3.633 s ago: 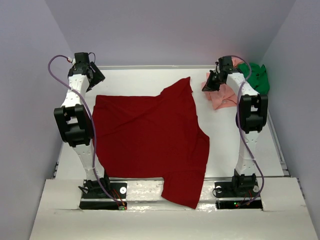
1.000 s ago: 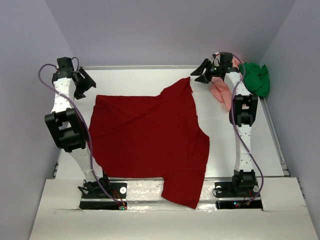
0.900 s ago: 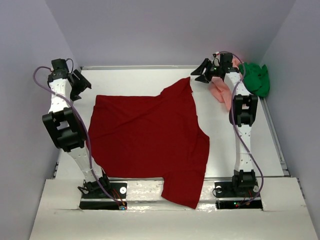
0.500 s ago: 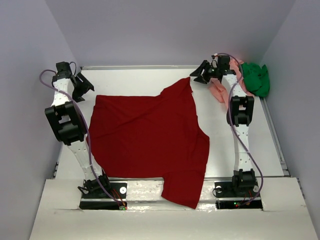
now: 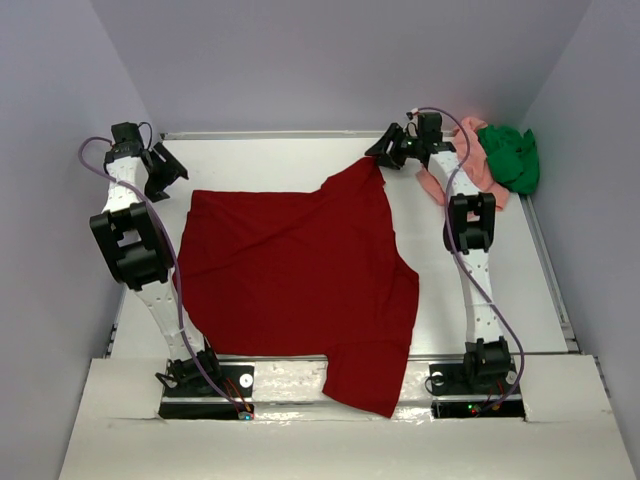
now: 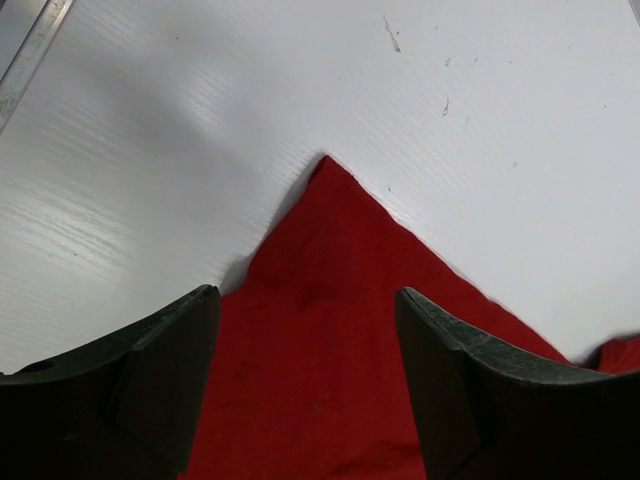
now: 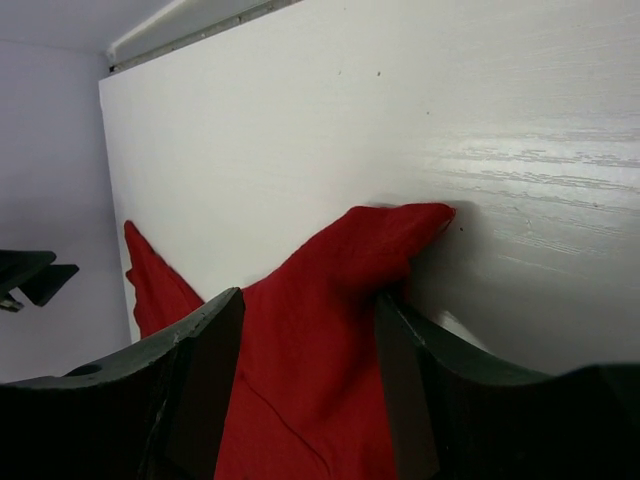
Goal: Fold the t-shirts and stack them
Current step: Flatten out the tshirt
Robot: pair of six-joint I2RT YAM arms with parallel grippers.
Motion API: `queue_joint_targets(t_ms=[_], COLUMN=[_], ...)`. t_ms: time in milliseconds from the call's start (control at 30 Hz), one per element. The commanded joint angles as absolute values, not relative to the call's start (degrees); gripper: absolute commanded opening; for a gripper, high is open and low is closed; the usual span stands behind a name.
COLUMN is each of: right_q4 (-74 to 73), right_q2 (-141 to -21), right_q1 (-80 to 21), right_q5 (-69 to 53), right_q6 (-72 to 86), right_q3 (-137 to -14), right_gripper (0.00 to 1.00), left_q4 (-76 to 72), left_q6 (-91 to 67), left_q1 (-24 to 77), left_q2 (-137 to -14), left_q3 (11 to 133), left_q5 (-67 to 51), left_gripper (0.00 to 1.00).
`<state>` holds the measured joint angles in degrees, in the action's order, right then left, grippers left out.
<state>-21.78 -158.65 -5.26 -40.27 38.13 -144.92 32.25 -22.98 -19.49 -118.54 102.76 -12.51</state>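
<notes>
The dark red t-shirt [image 5: 300, 270] lay spread flat over the middle of the white counter [image 5: 280, 160], one sleeve hanging off the near edge between the two arm bases. Its far-left corner came to a point on the bare counter. Its far-right corner ran up into a narrow tip near the back edge.

In the left wrist view, that left corner of the dark red t-shirt [image 6: 330, 340] sat beyond the tips of the two dark fingers [image 6: 150, 380] of the left gripper [image 6: 305, 300]. The jaws stood wide apart above the counter, and the fingertips did not touch the cloth. From above, the left gripper [image 5: 165, 170] hung just beyond the shirt's far-left corner.

The right gripper [image 5: 385, 152] was at the far-right tip. In its wrist view the red cloth [image 7: 310, 330] rose between the fingers of the right gripper [image 7: 310, 300], the rumpled tip lying just past them. These jaws too were spread, not pinched onto the fabric.

Behind the right arm, in the far-right corner, the salmon pink t-shirt [image 5: 470, 165] lay crumpled, with the bright green t-shirt [image 5: 510, 155] bunched against it by the wall, both well apart from the red one.
</notes>
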Motion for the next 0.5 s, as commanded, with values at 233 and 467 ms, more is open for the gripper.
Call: queue_joint_targets(t_ms=[233, 467], right_q4=[-17.8, -19.8], right_q2=[-156.6, -157.8], right_q1=[-4.4, -2.7], right_q5=[-36.2, -34.7], right_q6=[34.8, 34.2], right_q3=[-146.2, -149.1], right_gripper=[0.60, 0.60], left_q4=[32.5, 32.5], left_q6=[-21.8, -21.5], left_q1=[-19.4, -19.4], left_q2=[-117.1, -117.2], left_q3=[106.8, 106.4], left_q5=[-14.1, -13.9], left_gripper=[0.80, 0.80])
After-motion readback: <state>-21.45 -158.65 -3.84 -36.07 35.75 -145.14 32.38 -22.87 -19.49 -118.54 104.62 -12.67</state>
